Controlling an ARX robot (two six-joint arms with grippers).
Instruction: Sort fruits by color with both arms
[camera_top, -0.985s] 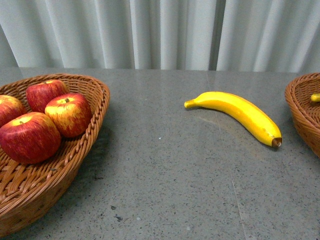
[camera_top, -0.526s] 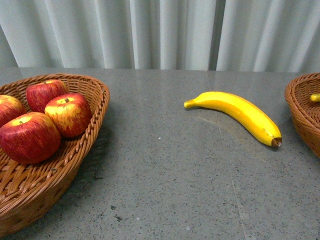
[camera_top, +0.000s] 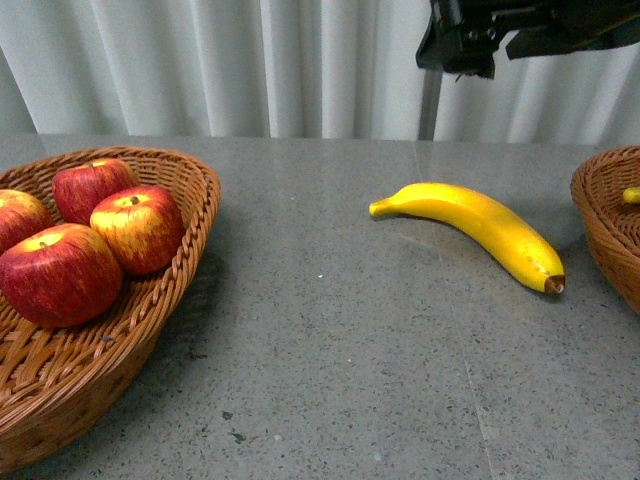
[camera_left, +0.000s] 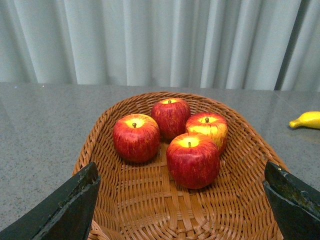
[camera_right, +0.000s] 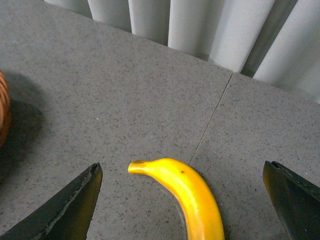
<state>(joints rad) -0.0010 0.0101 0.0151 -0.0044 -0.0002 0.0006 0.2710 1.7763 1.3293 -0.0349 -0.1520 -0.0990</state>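
table (camera_top: 330, 380): grey, speckled, stone-like; I see a thin seam (camera_right: 216, 117) running across it
curtain (camera_top: 250, 60): pale and pleated; hangs behind the table's far edge
left basket (camera_top: 60, 400): brown wicker; sits at the left end of the table in my front view
right basket (camera_top: 603, 225): the same wicker; at the right edge, mostly cut off
right arm (camera_top: 500, 30): black; high over the far side of the table, right of centre
right gripper (camera_right: 180, 170): fingers (camera_right: 70, 210) spread wide; nothing between them
left gripper (camera_left: 180, 170): fingers (camera_left: 65, 210) wide apart; empty; looks over the left basket
loose banana (camera_top: 470, 225): yellow with a brown tip; lies on bare table between the baskets, nearer the right basket; its stem end lies in front of the right gripper, untouched
apples (camera_left: 192, 160): four, red with yellow streaks, short stems; bunched together in the left basket
second banana (camera_top: 630, 195): only a yellow end shows inside the right basket
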